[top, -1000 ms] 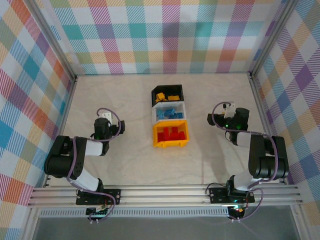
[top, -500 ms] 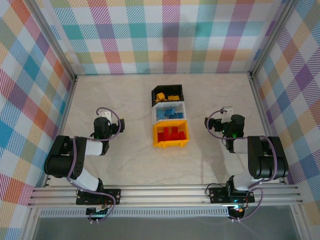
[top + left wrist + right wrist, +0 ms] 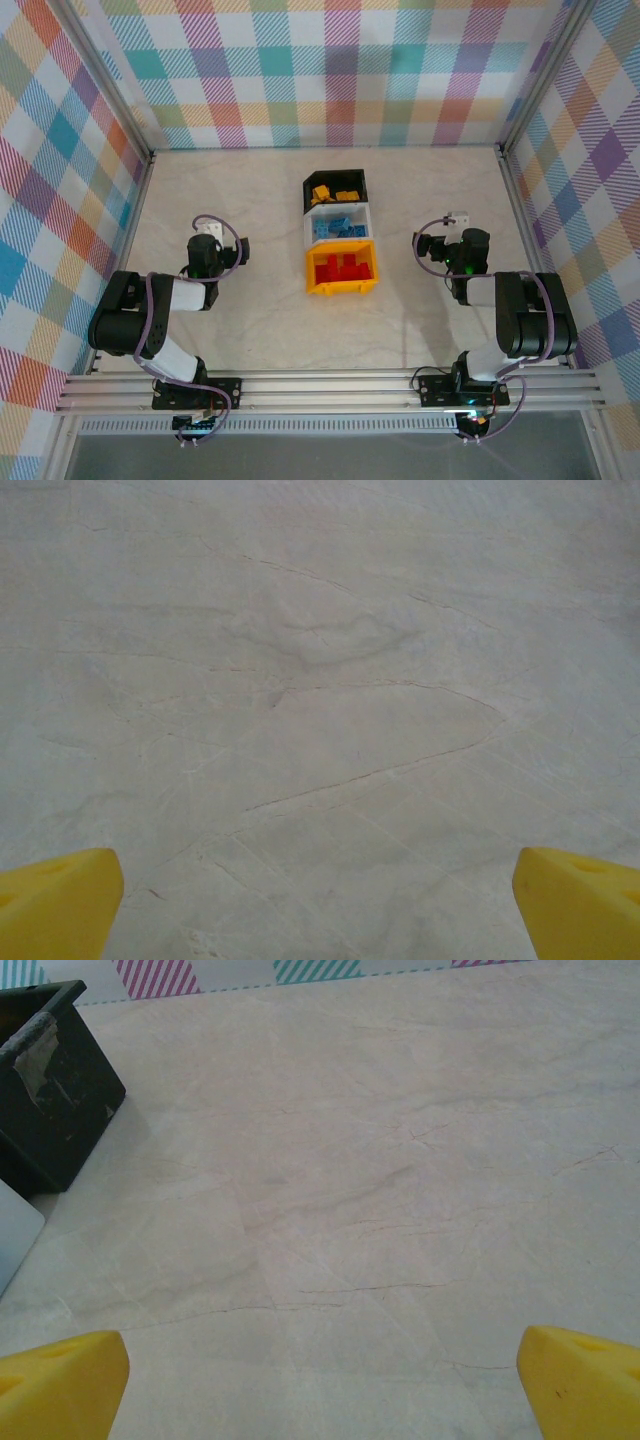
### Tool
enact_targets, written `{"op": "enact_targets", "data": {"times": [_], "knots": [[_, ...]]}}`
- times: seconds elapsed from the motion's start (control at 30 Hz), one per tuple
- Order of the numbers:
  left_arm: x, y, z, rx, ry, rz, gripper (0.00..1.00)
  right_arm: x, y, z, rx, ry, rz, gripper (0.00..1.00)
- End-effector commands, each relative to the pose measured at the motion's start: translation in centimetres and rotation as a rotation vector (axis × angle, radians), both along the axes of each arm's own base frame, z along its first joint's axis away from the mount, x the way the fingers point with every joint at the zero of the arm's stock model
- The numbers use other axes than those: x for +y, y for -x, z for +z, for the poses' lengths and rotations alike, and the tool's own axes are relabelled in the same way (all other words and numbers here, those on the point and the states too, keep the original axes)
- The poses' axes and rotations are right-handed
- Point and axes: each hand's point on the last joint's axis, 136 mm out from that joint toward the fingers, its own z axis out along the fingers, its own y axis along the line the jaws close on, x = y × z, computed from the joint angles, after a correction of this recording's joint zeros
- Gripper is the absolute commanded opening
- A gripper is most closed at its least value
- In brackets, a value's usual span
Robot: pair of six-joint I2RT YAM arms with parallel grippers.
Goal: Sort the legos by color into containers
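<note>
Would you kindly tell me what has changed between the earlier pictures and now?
The right gripper turned a little and opened wider; the right fingers stand wide apart with nothing between them. The left arm, the left fingers, the bins and the sorted legos stayed as they were.

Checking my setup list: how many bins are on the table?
3, joined in one row: the black bin at the far end, the white bin in the middle, the yellow bin at the near end. None looks hidden.
</note>
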Motion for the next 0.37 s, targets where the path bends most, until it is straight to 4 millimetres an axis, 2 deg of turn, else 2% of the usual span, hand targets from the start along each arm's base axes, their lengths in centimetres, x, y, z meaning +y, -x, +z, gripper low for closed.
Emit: {"op": "enact_targets", "data": {"times": [0.0,0.33], "knots": [[0.63,-0.96,1.52,-0.057,0.002,0.023,1.0,0.14,-0.66,0.98,-0.039,0.005,0.003,1.0],[0.61,-0.97,1.55,-0.058,0.002,0.023,1.0,0.15,-0.64,0.98,-0.04,0.008,0.001,1.0]]}}
